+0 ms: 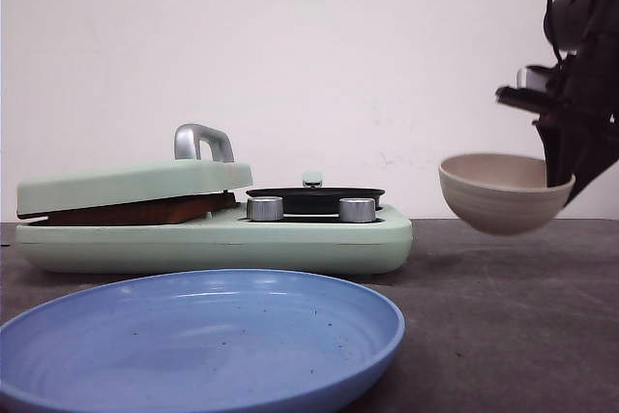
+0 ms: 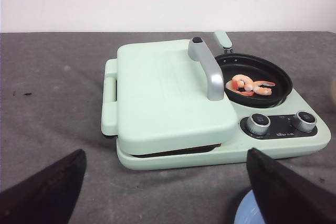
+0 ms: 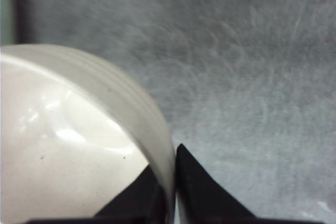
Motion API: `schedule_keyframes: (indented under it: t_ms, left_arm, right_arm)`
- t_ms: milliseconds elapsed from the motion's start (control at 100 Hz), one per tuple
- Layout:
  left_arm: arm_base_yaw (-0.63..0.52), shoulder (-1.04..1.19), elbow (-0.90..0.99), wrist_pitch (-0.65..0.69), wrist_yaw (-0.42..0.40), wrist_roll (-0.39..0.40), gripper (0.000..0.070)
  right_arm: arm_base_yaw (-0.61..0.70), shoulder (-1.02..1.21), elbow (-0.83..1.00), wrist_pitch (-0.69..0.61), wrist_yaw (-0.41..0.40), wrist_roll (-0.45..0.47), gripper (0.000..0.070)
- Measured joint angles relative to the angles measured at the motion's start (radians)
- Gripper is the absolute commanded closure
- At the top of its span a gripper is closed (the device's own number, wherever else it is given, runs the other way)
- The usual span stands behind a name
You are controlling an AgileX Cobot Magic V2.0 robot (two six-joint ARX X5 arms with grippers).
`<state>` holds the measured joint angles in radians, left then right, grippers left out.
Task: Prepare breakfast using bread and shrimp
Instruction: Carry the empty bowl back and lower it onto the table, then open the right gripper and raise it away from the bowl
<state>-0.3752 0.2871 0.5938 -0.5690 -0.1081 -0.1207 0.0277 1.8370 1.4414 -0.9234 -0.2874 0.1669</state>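
grey tabletop, white wall behind. right gripper (image 1: pixel 559 179) pinches the bowl (image 1: pixel 503 191) rim, held aloft at frame right. shrimp (image 2: pixel 251 85) lies in the pan (image 2: pixel 255 79); bread (image 1: pixel 145 210) sits under the lid (image 1: pixel 131 184). left gripper (image 2: pixel 163 182) gapes, empty. next, probably: set the bowl down.

Blue plate (image 1: pixel 290 355) lies before the green cooker (image 1: pixel 319 239); beige bowl (image 1: pixel 498 195) aloft.

The front view looks low across the table at the breakfast maker (image 1: pixel 213 229); the left wrist view sees it from above (nearer); the right wrist view hugs the bowl (image 3: pixel 79 145).
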Motion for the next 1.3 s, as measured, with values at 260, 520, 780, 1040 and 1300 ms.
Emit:
schedule_keyframes:
  t_ms: [260, 520, 780, 1040, 1300]
  left_arm:
    - [0.000, 0.000, 0.000, 0.000, 0.000, 0.000, 0.0144]
    - [0.000, 0.000, 0.000, 0.000, 0.000, 0.000, 0.0144]
    - [0.000, 0.000, 0.000, 0.000, 0.000, 0.000, 0.0144]
    - [0.000, 0.000, 0.000, 0.000, 0.000, 0.000, 0.0144]
    - [0.000, 0.000, 0.000, 0.000, 0.000, 0.000, 0.0144]
  right_arm:
    - [-0.003, 0.036, 0.002, -0.006, 0.040, -0.011, 0.0700]
    - [-0.009, 0.056, 0.005, -0.006, 0.046, -0.013, 0.0700]
    - [-0.009, 0.063, 0.005, -0.001, 0.049, -0.013, 0.0669]
    - [-0.009, 0.063, 0.005, 0.013, 0.053, -0.014, 0.0482]
    - [-0.009, 0.063, 0.011, 0.022, 0.109, -0.031, 0.0479]
